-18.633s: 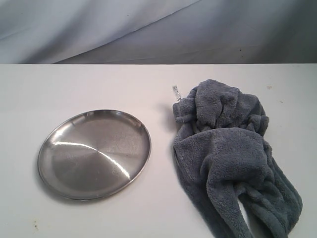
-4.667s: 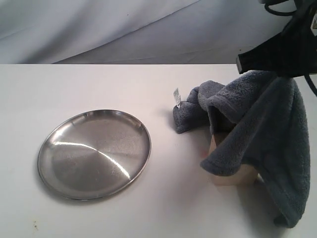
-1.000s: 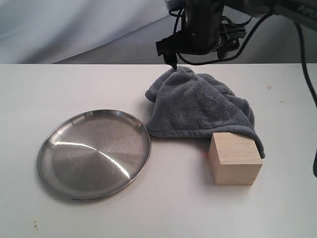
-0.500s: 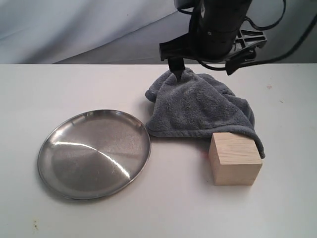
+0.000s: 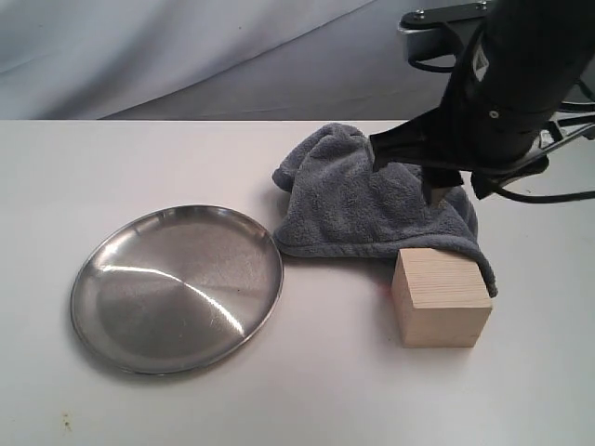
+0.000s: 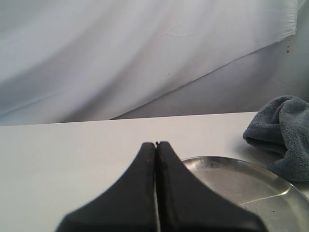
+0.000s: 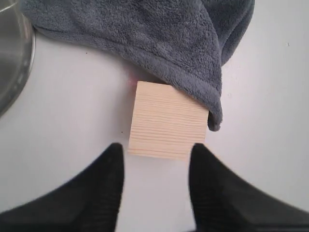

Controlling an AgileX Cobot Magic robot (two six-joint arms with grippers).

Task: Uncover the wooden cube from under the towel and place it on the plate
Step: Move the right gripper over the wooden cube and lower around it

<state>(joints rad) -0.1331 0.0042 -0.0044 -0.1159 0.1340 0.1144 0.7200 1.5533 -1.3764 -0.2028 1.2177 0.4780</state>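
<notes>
Alignment first: right gripper (image 7: 157, 164), spread and empty, should straddle wooden cube (image 5: 442, 297) at lower right of exterior frame; avoid pinching towel (image 5: 372, 200) hem draped on its corner. Left gripper (image 6: 156, 145) clenched, empty.
</notes>
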